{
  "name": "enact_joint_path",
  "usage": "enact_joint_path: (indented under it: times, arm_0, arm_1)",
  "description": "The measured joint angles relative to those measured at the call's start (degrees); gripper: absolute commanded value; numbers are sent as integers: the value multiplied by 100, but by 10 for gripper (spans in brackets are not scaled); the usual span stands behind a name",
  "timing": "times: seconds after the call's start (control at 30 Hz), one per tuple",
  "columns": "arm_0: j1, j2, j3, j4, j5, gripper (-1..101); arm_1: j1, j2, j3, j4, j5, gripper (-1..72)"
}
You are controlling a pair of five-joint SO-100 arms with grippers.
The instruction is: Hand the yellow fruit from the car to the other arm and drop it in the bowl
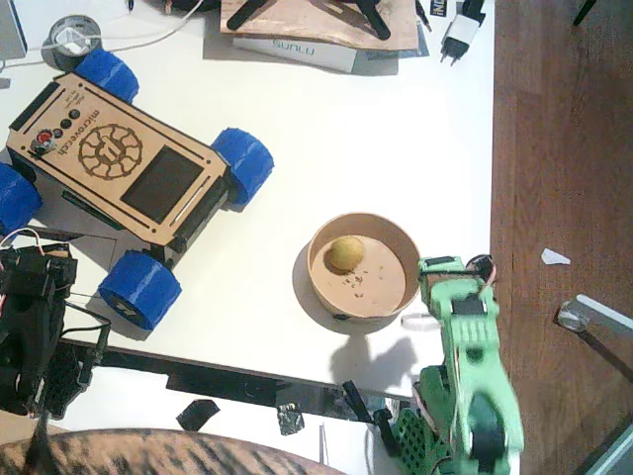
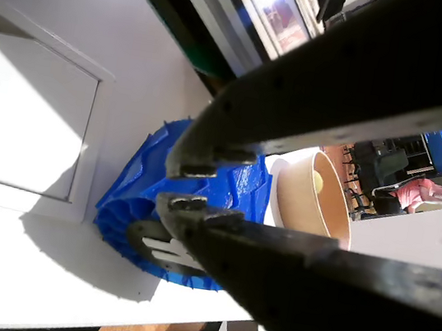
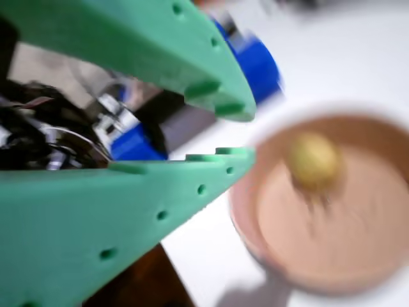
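Observation:
The yellow fruit (image 1: 345,253) lies inside the bowl (image 1: 381,285), toward its far left side, touched by no gripper. The car (image 1: 119,158) stands at the upper left with nothing on its deck. The green right arm (image 1: 475,366) reaches up from the bottom right and ends at the bowl's right rim. In a wrist view its gripper (image 3: 233,133) is open and empty, beside the blurred fruit (image 3: 313,160) and bowl (image 3: 332,236). The black left arm (image 1: 35,327) sits at the lower left. Its gripper (image 2: 193,182) is empty with a narrow gap, close to a blue wheel (image 2: 133,194).
A tape roll (image 1: 71,35), a white box (image 1: 297,47) and a plug adaptor (image 1: 457,35) lie along the far edge. The table's right edge runs just right of the bowl, with brown floor (image 1: 564,148) beyond. A brown striped shape (image 1: 148,450) fills the bottom edge.

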Motion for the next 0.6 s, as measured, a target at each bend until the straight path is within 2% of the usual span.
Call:
enact_joint_path:
  times: [0.13,0.23,0.33,0.6]
  arm_0:
    - [0,0,0,0,9,1]
    - [0,0,0,0,9,1]
    - [0,0,0,0,9,1]
    - [0,-9,0,0,9,1]
  arm_1:
    - [-237,1424,0,800,132,1]
    - [-422,2162,0,1151,211,1]
    - [-448,2821,0,1336,220,1]
    - [-589,2962,18,1371,439,1]
